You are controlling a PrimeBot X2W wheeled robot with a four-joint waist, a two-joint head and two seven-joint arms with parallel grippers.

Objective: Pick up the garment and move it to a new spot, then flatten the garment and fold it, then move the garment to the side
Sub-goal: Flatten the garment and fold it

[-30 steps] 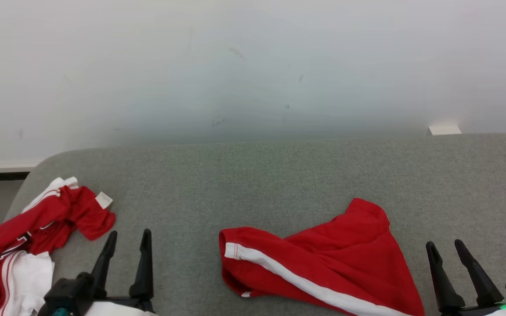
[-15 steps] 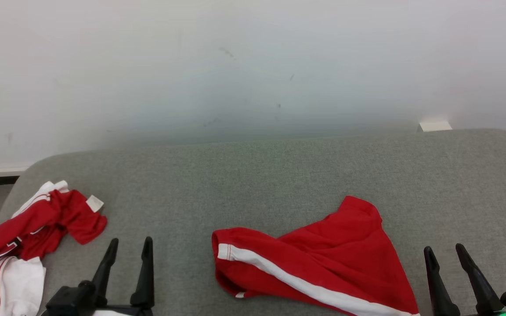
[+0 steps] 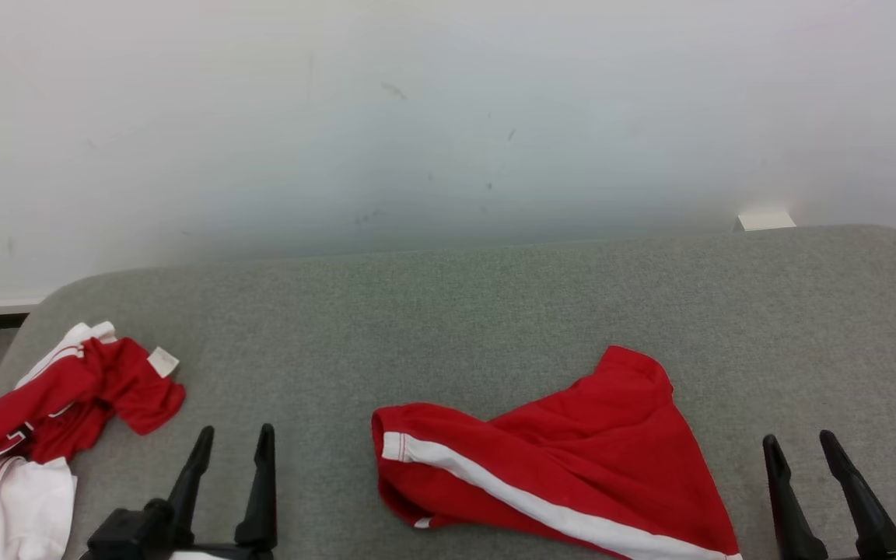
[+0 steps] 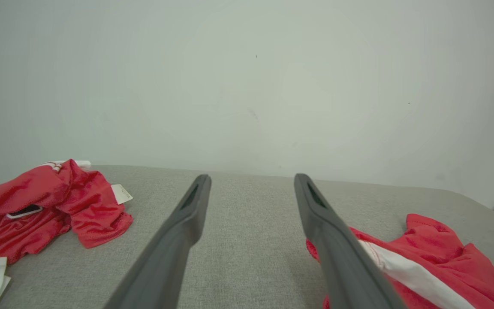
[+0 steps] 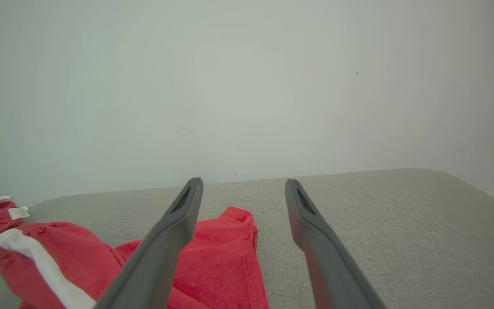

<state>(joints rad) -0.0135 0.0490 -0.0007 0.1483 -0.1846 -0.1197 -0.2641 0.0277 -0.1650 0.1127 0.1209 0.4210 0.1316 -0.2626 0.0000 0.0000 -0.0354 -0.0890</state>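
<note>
A red garment with a white stripe (image 3: 565, 455) lies crumpled on the grey padded surface (image 3: 456, 327), right of centre near the front edge. It shows at the lower right of the left wrist view (image 4: 444, 253) and the lower left of the right wrist view (image 5: 225, 257). My left gripper (image 3: 235, 429) stands open to its left, apart from it, with nothing between the fingers (image 4: 252, 176). At the garment's right side my right gripper (image 3: 798, 437) is open and empty too (image 5: 243, 181), its left finger clear of the cloth.
A heap of red and white clothes (image 3: 67, 397) with a white label lies at the surface's left end (image 4: 49, 201). A pale wall (image 3: 448, 117) rises right behind the surface. A small white object (image 3: 765, 219) sits at the far right edge.
The whole picture has shifted a little, so the camera moved. Both grippers sit slightly lower in the head view. Neither the garment nor the heap has moved on the surface.
</note>
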